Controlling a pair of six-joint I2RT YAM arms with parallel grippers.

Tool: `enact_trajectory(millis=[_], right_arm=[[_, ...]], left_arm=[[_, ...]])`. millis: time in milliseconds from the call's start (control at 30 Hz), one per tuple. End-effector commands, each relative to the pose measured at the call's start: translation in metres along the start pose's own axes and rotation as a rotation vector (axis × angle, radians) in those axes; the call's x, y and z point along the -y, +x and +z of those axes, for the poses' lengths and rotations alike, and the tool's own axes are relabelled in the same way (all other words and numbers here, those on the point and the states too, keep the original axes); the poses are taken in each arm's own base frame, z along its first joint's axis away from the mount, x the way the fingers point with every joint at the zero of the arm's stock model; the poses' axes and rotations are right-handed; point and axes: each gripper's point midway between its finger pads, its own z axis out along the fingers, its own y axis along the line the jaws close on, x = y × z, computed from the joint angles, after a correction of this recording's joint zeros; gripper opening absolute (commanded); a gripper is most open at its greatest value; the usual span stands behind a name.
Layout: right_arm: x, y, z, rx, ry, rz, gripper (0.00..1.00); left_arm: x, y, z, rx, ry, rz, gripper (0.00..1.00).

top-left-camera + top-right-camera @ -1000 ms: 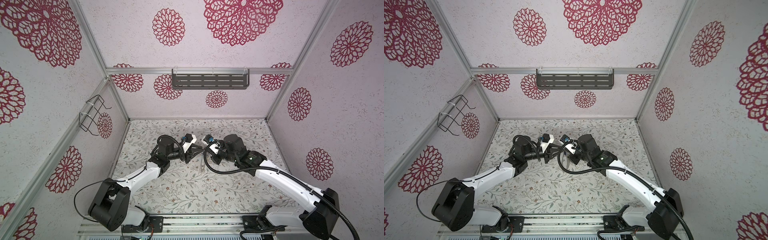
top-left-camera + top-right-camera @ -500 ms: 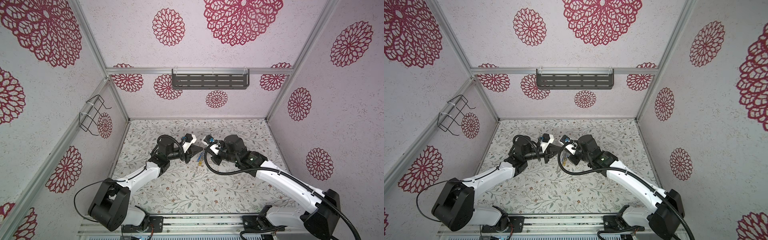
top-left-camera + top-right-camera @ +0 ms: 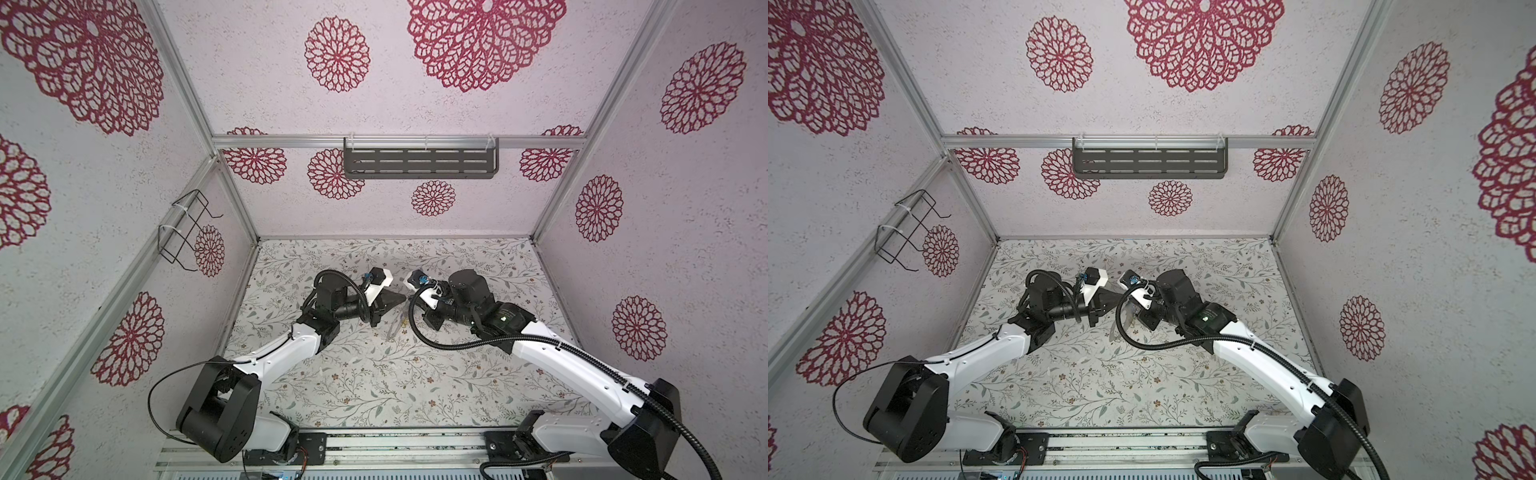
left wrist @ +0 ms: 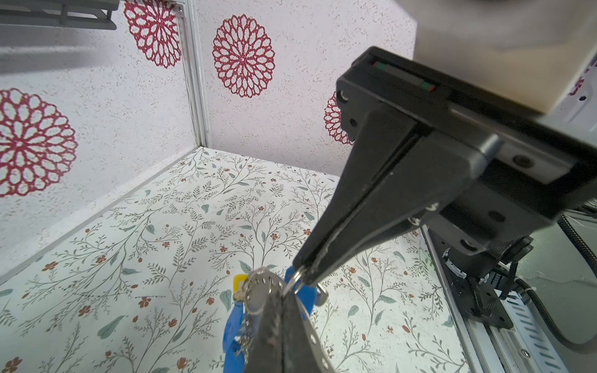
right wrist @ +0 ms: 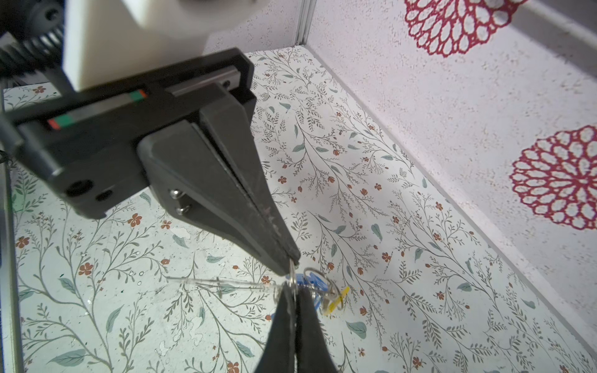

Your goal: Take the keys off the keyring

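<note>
**A:** Where is the thin grey metal keyring with the bumpy rim [image 4: 263, 278]?

**B:** Up off the floral-printed tabletop [image 4: 129, 258], between the two arms. In the left wrist view it arcs around the tip of the black left gripper [image 4: 284, 295]. In the right wrist view it shows edge-on [image 5: 219, 284], running away from the tip of the black right gripper [image 5: 292, 290].

**A:** How do the jaws stand?

**B:** Both pairs are pressed together with no gap. The two tips nearly meet nose to nose, and a small silver wire loop [image 4: 294, 280] bridges them. Each tip appears to pinch that loop from its own side.

**A:** Is the hoop itself gripped?

**B:** I cannot tell. It lies right against the left tip, but I see it in neither slit.

**A:** And the keys?

**B:** The blue and yellow plastic key tags [image 4: 234, 326] bunch just behind the left tip, touching the hoop. In the right wrist view a blue tag [image 5: 305, 280] sits just beside the right tip, with a yellow tag [image 5: 337, 300] a little farther out. In a top view the tags are too small to make out; the left gripper [image 3: 401, 297] points at the right arm.
</note>
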Motion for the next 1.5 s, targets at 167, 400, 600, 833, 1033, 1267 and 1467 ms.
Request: enact_trajectory(millis=[167,400,600,833,1033,1267,1467], right_arm=[[0.009,-0.033,-0.013,0.123,0.045,-0.004,0.0],[0.012,-0.031,-0.012,0.121,0.066,0.013,0.0],[0.011,-0.03,-0.013,0.128,0.062,0.011,0.0],[0.009,-0.029,-0.015,0.12,0.053,-0.011,0.0],[0.001,-0.028,-0.014,0.125,0.011,-0.003,0.0],[-0.001,-0.033,-0.017,0.135,-0.005,-0.005,0.0],[-0.004,-0.031,-0.015,0.125,-0.024,-0.003,0.0]], left_arm=[[0.013,-0.013,-0.002,0.033,0.044,0.037,0.0],[0.019,-0.023,-0.006,0.073,0.063,-0.008,0.0],[0.009,-0.022,-0.006,0.094,-0.012,0.02,0.11],[0.002,-0.016,-0.012,0.046,-0.092,0.131,0.39],[0.005,-0.023,-0.011,0.047,-0.06,0.148,0.21],[0.007,-0.022,-0.006,0.035,-0.028,0.133,0.28],[0.007,-0.017,-0.002,-0.007,-0.009,0.126,0.27]])
